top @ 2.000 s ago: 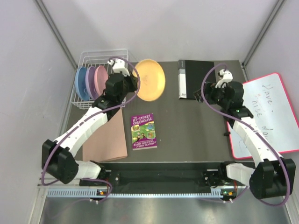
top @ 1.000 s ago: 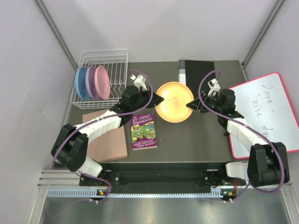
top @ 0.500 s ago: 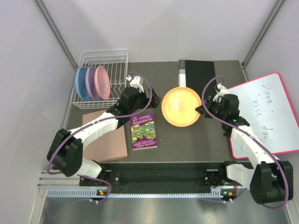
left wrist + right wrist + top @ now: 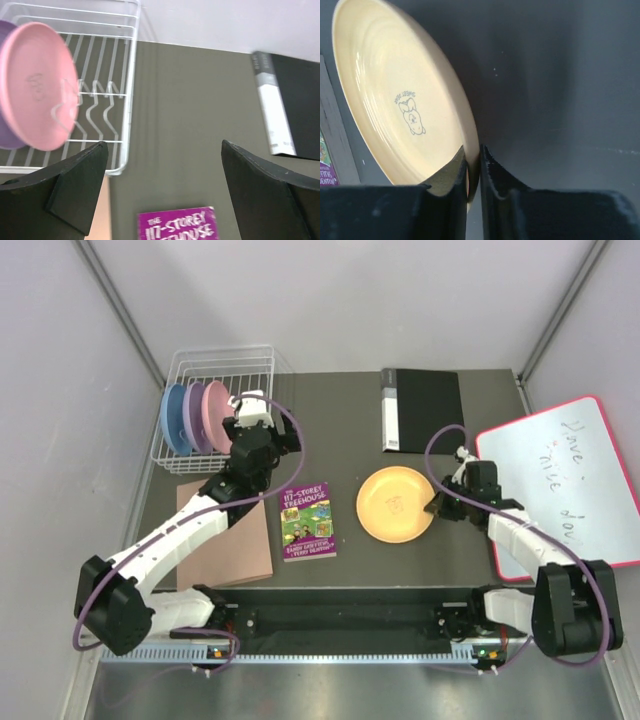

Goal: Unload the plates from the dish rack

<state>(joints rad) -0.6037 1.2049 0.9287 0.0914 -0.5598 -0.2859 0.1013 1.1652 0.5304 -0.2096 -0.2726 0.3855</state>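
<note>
Toward 4 o'clock from the middle of the counter point(image 4: 340, 430), we find the yellow plate point(image 4: 396, 504) lying face up and out of the rack, with a small rabbit mark at its centre. Our right claw point(image 4: 434, 508) meets it at the plate's 3 o'clock edge. The right wrist view shows the two fingers pressed close together with the plate's rim pinched between them. We cannot tell whether the whole underside rests on the counter.

At 10 o'clock stands the white wire rack point(image 4: 225, 365), and three plates stand on edge in its left half: blue point(image 4: 172, 420) outermost, then purple point(image 4: 197, 412), then pink point(image 4: 220, 417) nearest the open slots. Our left claw point(image 4: 164, 150) hangs just beside the rack's 4 o'clock corner, its fingers spread wide and holding nothing. Between them the left wrist view shows bare counter and the top edge of a book.

That purple book point(image 4: 306, 520) lies at the yellow plate's 9 o'clock, close to it but apart. A black binder point(image 4: 420, 410) lies at 1 o'clock on the counter, a red-framed whiteboard point(image 4: 570, 490) at 3 o'clock, and a tan board point(image 4: 235, 545) at 8 o'clock, partly under our left arm.
</note>
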